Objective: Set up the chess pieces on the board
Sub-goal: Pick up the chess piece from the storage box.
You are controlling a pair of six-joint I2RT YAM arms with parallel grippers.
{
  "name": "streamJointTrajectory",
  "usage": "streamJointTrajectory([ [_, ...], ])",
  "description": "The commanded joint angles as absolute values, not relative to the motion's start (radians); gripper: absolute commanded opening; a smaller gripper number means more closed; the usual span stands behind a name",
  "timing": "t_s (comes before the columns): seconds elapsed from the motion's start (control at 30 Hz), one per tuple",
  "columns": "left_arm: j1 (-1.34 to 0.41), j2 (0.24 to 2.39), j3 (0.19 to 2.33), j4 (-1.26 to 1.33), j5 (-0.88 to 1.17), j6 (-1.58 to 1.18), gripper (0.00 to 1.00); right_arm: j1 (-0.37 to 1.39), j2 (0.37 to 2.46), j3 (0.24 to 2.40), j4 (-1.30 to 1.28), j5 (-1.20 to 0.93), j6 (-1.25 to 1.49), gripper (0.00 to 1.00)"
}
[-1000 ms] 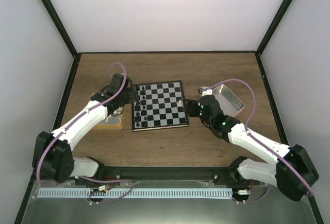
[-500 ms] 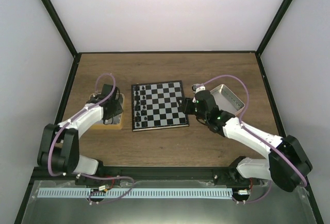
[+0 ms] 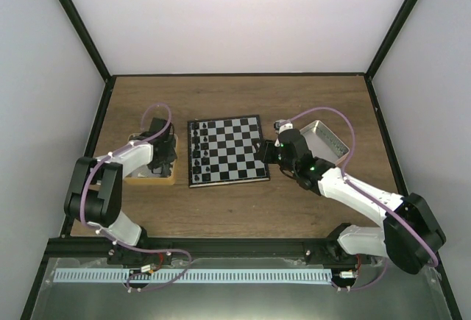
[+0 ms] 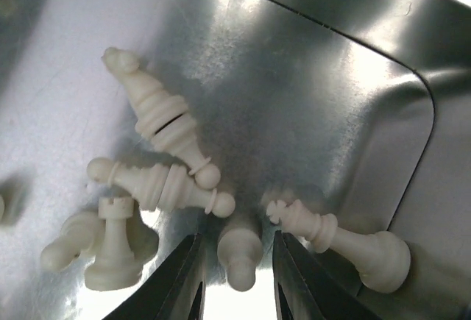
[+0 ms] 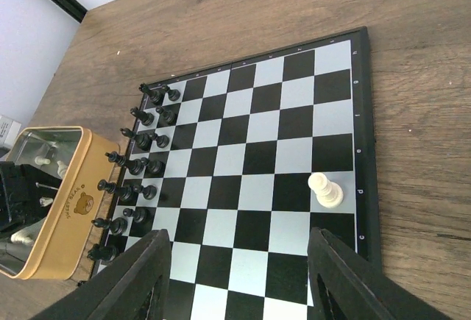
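Wood desk [image 3: 235, 99] carries board [image 3: 224, 151] btwn the two arms. Black pieces [image 5: 136, 165] stand in 2 rows along its left edge, w/ one cream piece [image 5: 324, 190] alone nr the right edge. Left hand [image 4: 235, 279] is down inside tan tin [image 3: 151, 179], fingers apart, straddling a cream pawn [image 4: 239, 250] w/o gripping it. Toppled cream pieces [image 4: 158, 118] crowd close, and the tin's corner wall is just to the right. Right hand [image 5: 239, 283] is spread wide and empty over board. Metal tray [image 3: 327, 142] sits beside right arm.

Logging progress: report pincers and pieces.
Left pincer open, straddling cream pawn in tin. Right pincer open over board. One cream piece standing there. Nothing blocking.
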State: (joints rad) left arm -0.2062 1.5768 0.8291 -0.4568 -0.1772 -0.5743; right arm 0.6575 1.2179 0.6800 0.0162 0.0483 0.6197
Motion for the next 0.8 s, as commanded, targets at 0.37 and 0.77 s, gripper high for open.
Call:
streamJointTrajectory([
  [0.37, -0.199, 1.527, 0.882, -0.476, -0.23, -0.547, 0.11, 0.655, 1.212, 0.694, 0.026, 0.082, 0.605, 0.52],
  [0.77, -0.231, 1.34, 0.997, -0.562, -0.081, -0.522, 0.12, 0.655, 1.096, 0.633, 0.022, 0.263, 0.686, 0.53],
])
